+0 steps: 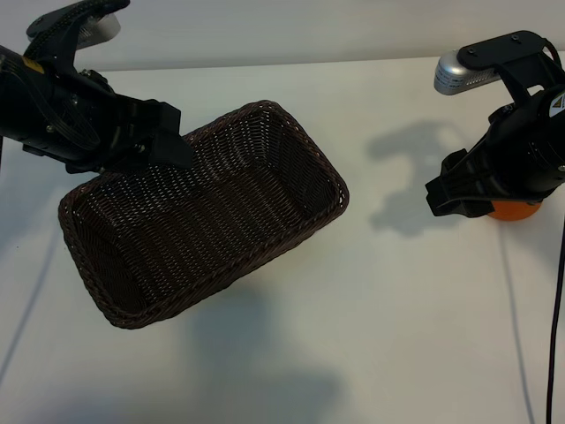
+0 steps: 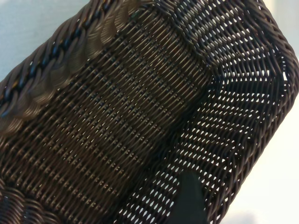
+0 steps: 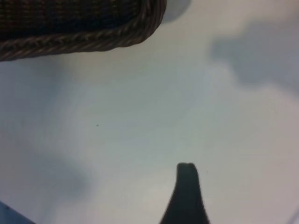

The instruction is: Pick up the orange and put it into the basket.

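The dark-brown woven basket (image 1: 265, 132) rests on the white table, casting a shadow toward the front. My left gripper (image 1: 170, 137) hovers above its braided rim on the left long side. In the left wrist view the weave (image 2: 117, 116) fills the picture and one dark finger (image 2: 189, 200) hovers above the inner wall. The orange (image 1: 515, 210) sits on the table at the far right, mostly covered by the right arm. My right gripper (image 1: 443, 196) hovers just left of it, open and empty. Its wrist view shows one finger (image 3: 187, 191) over bare table; the orange is hidden there.
The basket's rim (image 3: 93, 39) shows at the far edge of the right wrist view. A cable (image 1: 558, 318) hangs down the right side. The arms' shadows (image 1: 415, 177) fall on the table between the basket and the right gripper.
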`<state>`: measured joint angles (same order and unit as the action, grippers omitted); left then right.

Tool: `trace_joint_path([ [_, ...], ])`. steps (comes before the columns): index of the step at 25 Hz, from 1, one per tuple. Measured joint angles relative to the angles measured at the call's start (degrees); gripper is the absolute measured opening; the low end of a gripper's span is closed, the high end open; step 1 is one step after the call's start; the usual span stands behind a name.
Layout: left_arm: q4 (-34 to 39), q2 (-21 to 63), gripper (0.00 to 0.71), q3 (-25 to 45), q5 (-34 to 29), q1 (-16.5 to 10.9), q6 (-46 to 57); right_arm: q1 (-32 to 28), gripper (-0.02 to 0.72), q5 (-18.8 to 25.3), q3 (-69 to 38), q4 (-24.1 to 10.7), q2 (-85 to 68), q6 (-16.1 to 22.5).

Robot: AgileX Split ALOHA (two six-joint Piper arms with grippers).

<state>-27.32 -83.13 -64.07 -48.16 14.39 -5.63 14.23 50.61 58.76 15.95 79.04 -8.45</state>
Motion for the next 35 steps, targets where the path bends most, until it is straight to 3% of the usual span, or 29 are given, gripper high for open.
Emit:
trace_joint_path([
  [35, -2.72, 0.0, 0.575, 0.0, 1.85, 0.0, -0.3, 0.0, 0.547, -0.02, 0.0, 0.0, 0.0, -1.03],
])
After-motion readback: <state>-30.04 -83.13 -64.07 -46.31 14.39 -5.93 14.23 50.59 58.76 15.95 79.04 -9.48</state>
